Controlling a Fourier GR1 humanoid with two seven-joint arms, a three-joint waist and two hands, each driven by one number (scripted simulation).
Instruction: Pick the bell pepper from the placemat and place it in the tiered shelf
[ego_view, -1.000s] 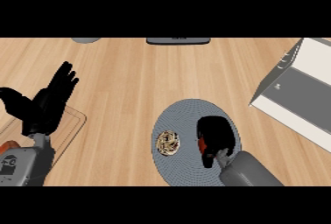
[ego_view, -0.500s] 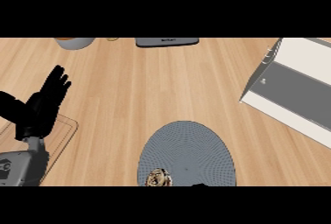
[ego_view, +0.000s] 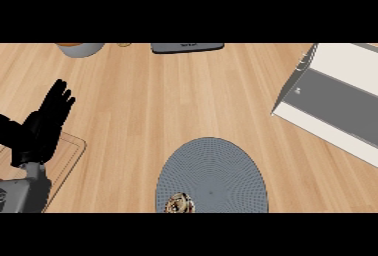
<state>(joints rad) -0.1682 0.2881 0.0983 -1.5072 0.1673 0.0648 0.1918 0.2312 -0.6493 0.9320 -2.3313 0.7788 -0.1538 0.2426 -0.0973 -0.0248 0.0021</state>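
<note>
wood counter (ego_view: 184, 100) | left hand (ego_view: 44, 125) open, resting | right hand, pepper unseen | placemat (ego_view: 214, 175) cut off

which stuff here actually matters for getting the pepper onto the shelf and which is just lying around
For the job:
- placemat, grey and round
- tiered shelf, white, at right
- The bell pepper itself does not show in this view.

Lying about:
- small round item on the placemat's left side
- grey bowl
- dark tray
- clear board
- left robot hand, resting open at the left
</note>
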